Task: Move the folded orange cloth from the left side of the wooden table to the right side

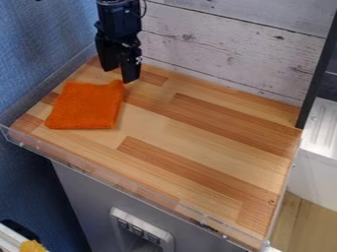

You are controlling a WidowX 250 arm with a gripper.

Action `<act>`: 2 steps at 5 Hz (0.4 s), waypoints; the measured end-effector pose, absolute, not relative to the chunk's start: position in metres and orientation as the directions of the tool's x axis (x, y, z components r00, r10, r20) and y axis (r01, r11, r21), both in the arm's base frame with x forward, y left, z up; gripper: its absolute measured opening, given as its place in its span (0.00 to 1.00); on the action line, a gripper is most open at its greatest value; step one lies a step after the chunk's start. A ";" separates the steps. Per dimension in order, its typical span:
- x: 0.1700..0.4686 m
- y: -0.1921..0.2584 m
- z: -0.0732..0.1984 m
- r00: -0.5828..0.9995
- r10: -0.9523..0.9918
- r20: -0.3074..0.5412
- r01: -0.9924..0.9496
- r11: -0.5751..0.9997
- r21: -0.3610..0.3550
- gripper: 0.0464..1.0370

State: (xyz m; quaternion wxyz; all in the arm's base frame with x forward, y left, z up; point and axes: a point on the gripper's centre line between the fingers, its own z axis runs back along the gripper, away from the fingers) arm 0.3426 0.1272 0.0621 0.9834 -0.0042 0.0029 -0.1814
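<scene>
The black gripper (119,75) hangs down at the upper left, over the back part of the wooden counter. Its fingers are apart and it stands open, with nothing visible between them. Just below and to the left of it in the view, an orange cloth (85,106) lies spread flat, roughly square. The cloth's upper right corner comes close to the fingertips; whether they touch it I cannot tell.
The wooden counter (197,123) has a low transparent rim along its front. A blue wall (39,44) stands at the left and whitewashed boards (217,44) at the back. A black post (317,71) rises at the right back corner, beside a white surface (322,128).
</scene>
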 end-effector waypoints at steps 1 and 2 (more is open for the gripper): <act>0.335 0.136 0.061 0.901 -0.434 0.020 0.434 0.901 0.008 0.96; 0.332 0.140 0.066 0.866 -0.499 0.041 0.498 0.867 0.036 0.96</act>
